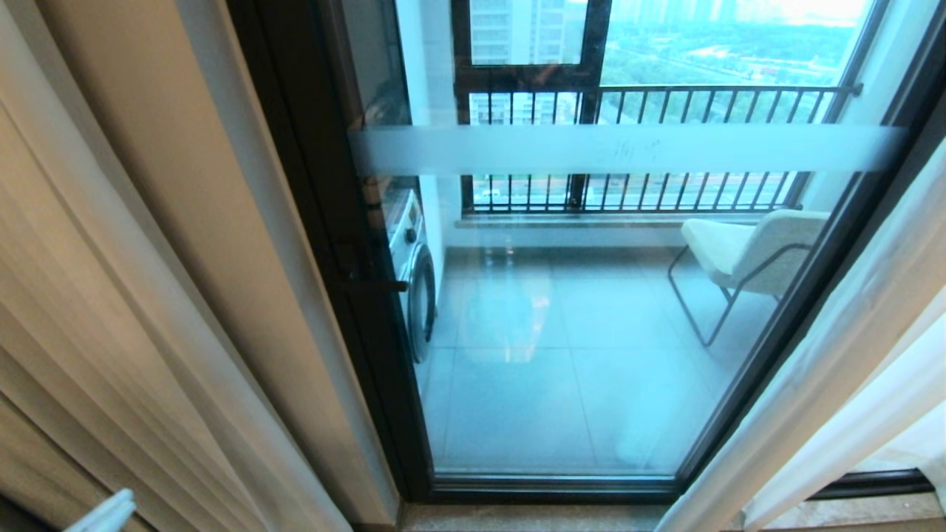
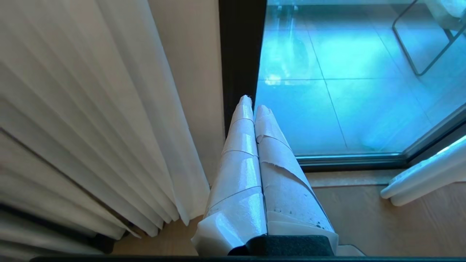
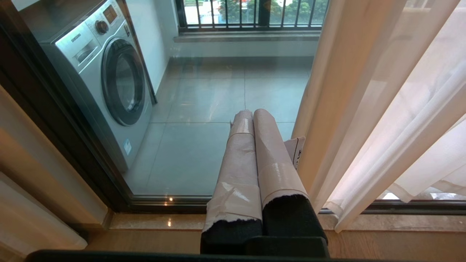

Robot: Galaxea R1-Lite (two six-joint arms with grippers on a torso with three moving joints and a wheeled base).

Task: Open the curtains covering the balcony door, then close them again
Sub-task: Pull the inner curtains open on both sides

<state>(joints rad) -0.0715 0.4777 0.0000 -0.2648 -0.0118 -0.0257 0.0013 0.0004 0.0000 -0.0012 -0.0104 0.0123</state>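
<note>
The tall glass balcony door (image 1: pixel 562 310) in its dark metal frame, with a frosted white band across it, stands uncovered. The sheer white floor-length curtains (image 1: pixel 835 384) hang gathered at its right edge, their hem near the stone sill (image 3: pixel 160 220); thicker beige drapes (image 1: pixel 126 295) hang at the left edge. The tape-wrapped left gripper (image 2: pixel 253 109), fingers pressed together and empty, points at the door frame beside the drapes. The right gripper (image 3: pixel 252 113), likewise closed on nothing, sits beside the curtains.

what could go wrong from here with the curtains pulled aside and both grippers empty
1. The left gripper, shut and empty, points at the balcony door frame; reaching on could knock it.
2. The right gripper, also shut, sits beside the curtains; sheer folds could snag on its taped fingers.
</note>
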